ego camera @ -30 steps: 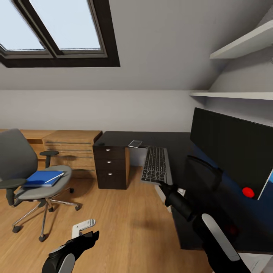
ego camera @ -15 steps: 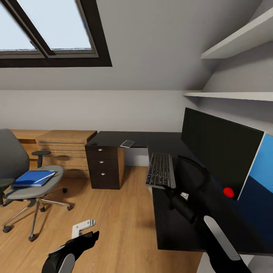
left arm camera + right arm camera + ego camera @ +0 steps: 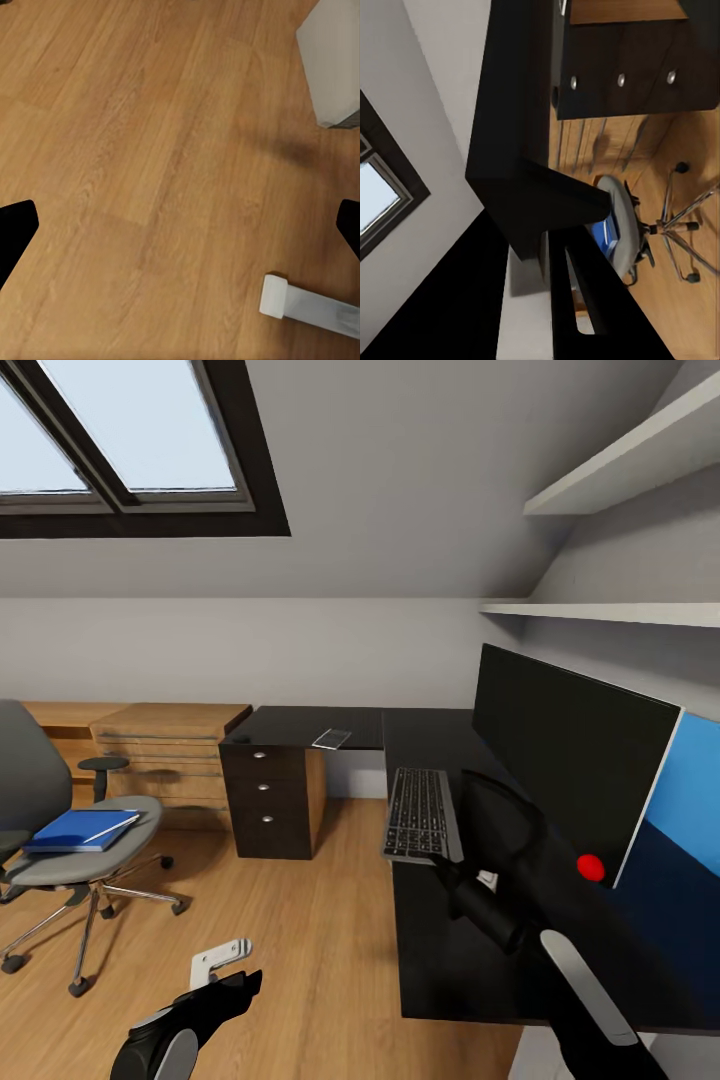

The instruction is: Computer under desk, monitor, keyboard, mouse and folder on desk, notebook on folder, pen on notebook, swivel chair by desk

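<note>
The grey keyboard lies at the black desk's inner edge, partly overhanging it. My right gripper is shut on its near end. Just right of it the black monitor stands on the desk. At the left, the grey swivel chair carries the blue folder with a thin white pen on top. A small pale-edged flat book, maybe the notebook, and a dark lump, maybe the mouse, rest on the desk's far wing. My left gripper hangs open over bare floor.
A black drawer unit stands under the desk's far wing, with a wooden dresser beside it. A blue panel is behind the monitor and shelves above. A pale grey box shows in the left wrist view.
The whole view has swung, shifting everything left. The keyboard, still in my right gripper, now sits closer to the monitor. The left arm has not moved.
</note>
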Motion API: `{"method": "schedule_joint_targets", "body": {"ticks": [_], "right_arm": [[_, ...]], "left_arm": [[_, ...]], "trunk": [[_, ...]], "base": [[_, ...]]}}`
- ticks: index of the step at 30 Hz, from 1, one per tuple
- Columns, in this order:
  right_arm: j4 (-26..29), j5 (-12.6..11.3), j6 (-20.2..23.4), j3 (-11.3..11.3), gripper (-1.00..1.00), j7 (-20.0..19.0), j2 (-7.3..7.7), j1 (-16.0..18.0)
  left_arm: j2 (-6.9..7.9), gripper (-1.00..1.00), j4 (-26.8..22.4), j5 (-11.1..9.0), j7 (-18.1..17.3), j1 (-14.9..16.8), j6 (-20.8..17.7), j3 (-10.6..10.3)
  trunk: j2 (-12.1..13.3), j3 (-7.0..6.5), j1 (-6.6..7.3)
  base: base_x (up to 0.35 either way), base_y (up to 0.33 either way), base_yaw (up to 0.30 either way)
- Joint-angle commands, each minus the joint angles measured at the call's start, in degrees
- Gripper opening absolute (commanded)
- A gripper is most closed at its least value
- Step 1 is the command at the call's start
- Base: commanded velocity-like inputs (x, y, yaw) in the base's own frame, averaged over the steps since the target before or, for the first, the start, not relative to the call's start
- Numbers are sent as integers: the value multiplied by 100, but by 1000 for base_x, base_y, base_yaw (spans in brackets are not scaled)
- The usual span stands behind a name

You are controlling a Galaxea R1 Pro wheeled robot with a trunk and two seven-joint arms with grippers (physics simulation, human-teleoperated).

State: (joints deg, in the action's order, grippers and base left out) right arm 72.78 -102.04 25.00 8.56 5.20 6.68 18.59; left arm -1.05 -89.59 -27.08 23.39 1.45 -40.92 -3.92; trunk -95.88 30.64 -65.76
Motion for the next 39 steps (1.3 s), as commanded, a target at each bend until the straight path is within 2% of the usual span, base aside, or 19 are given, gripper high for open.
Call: {"method": "schedule_joint_targets", "body": {"ticks": [1,8,14,17,28,39], "right_arm": [[3,-75,2,5,-100,36,20,7],[-88,-65,14,5,-100,30,131,12],[-131,-69,57,14,-100,27,328,20],[-126,-67,207,23,-100,38,374,21],[-139,43,328,46,-100,-15,387,21],[-269,40,302,16,-100,-35,376,21]], "left_arm": [[0,100,-7,-60,54,4,-12,-4],[0,100,-6,-60,47,4,-12,-4],[0,100,-6,-61,43,4,-12,-4],[0,100,-6,-61,42,4,-12,-4],[0,100,-6,-61,37,4,-12,-4],[0,100,56,-61,34,4,-12,-4]], "trunk": [[-4,6,0],[-4,6,0],[-4,6,0],[-4,6,0],[-4,6,0],[-4,6,0]], "base": [[0,-2,0],[0,0,0],[0,0,0],[0,0,0],[0,0,0],[0,0,0]]}}
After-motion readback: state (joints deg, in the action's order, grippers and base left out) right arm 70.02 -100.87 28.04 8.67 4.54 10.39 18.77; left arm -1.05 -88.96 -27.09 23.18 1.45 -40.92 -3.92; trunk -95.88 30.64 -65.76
